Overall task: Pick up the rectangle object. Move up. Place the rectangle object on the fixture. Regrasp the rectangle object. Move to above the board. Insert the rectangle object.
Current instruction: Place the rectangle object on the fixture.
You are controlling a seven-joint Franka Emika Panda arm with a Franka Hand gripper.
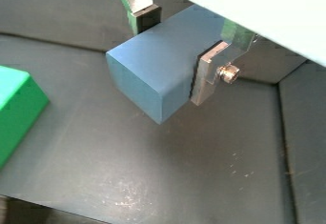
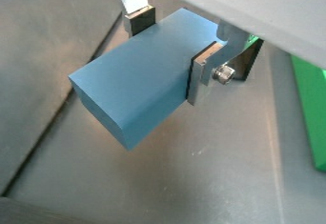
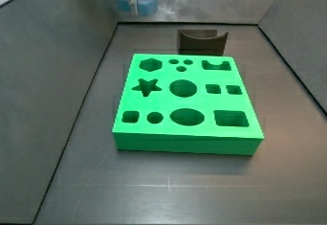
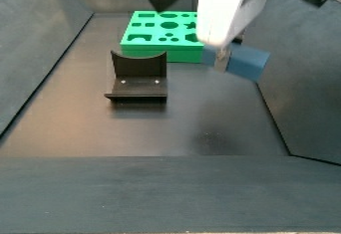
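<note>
Inside a dark grey walled tray [image 3: 76,104], listed left to right as a side view shows it:

Item 1. Fixture [image 4: 138,76]: dark block with a curved notch in its top, standing on the tray floor just in front of the board, apart from it. In a side view it sits beyond the board's far edge [image 3: 201,40]. No marking legible.

Item 2. Board [image 4: 163,31]: bright green thick slab, lying flat on the floor. Its top carries shaped holes, among them a star, circles, squares and a hexagon [image 3: 186,91]. A green corner shows in a wrist view [image 1: 15,109] and a green edge in a wrist view [image 2: 310,104]. No writing visible.

Item 3. Gripper [image 4: 226,34]: white-bodied, raised above the floor, to the right of the fixture and board. Its silver fingers [image 1: 212,71] press on opposite faces of the rectangle object, clamped onto it, seen in both wrist views [image 2: 204,71].

Item 4. Rectangle object [image 4: 245,61]: plain light blue block, held clear of the floor, tilted, most of its length jutting out past the fingers [image 1: 162,64] [image 2: 137,87]. Faces smooth, no label.

No brand or text readable in any view.
</note>
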